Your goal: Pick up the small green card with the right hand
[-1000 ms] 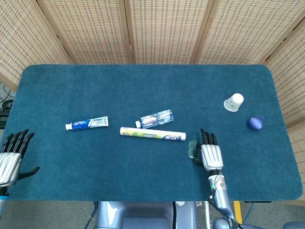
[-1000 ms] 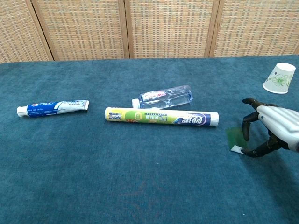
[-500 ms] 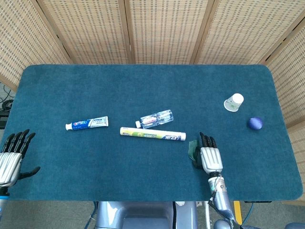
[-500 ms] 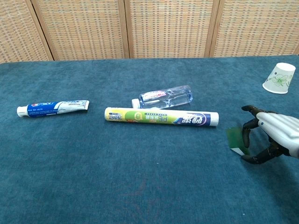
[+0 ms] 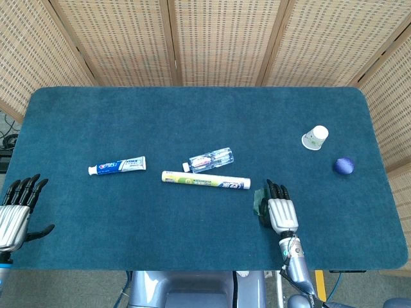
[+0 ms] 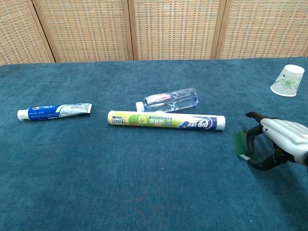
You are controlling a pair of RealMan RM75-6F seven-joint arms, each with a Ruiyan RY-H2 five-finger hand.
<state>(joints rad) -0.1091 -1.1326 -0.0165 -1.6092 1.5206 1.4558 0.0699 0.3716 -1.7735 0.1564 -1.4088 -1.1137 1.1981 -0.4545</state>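
The small green card (image 6: pixel 239 142) sits near the table's (image 5: pixel 192 115) front edge, just right of the cap end of the long yellow toothpaste tube (image 6: pixel 166 121), and it stands tilted up off the cloth much as it did a second ago. The right robot hand (image 6: pixel 275 142) has drawn a little toward the robot and its dark fingers (image 6: pixel 251 136) have curled closer onto the card's right edge, thumb low beneath; the card looks pinched between them, so the grasp seems made (though not yet a clear lift off the cloth). In the head view the hand (image 5: pixel 281 212) lies palm down, fingers pointing away, with the card (image 5: pixel 259 202) at its left side. The left robot hand (image 5: pixel 15 210) rests unmoved at the table's left front corner, fingers spread and holding nothing.
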